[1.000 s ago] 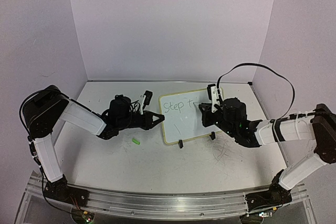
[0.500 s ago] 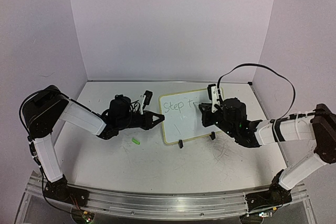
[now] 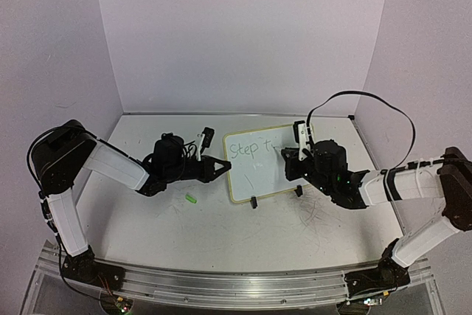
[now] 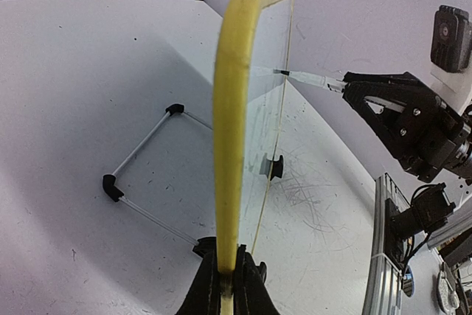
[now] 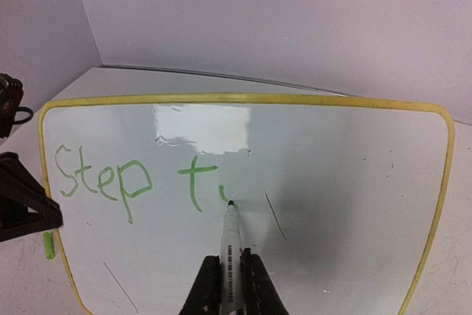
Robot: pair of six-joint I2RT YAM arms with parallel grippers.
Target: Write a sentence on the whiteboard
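Observation:
The whiteboard [image 3: 254, 175] stands tilted on its light grey wire stand [image 4: 144, 145] mid-table. Its white face fills the right wrist view [image 5: 346, 182]. The sentence [image 5: 125, 178] reads "Step t" in green, with a short curved stroke after the t. My left gripper [image 3: 223, 165] is shut on the board's yellow left rim [image 4: 230, 108], which runs up from between its jaws [image 4: 227, 274]. My right gripper [image 3: 289, 156] is shut on a white marker [image 5: 231, 245]. The marker's tip touches the board at the end of the new stroke.
A small green marker cap [image 3: 192, 198] lies on the table left of the board's near corner. Grey scuff marks [image 3: 317, 215] cover the tabletop right of the board. Walls close in the back and both sides.
The marker tip has moved a little to the right and left a short new stroke after the "t". The left gripper and the board have not moved.

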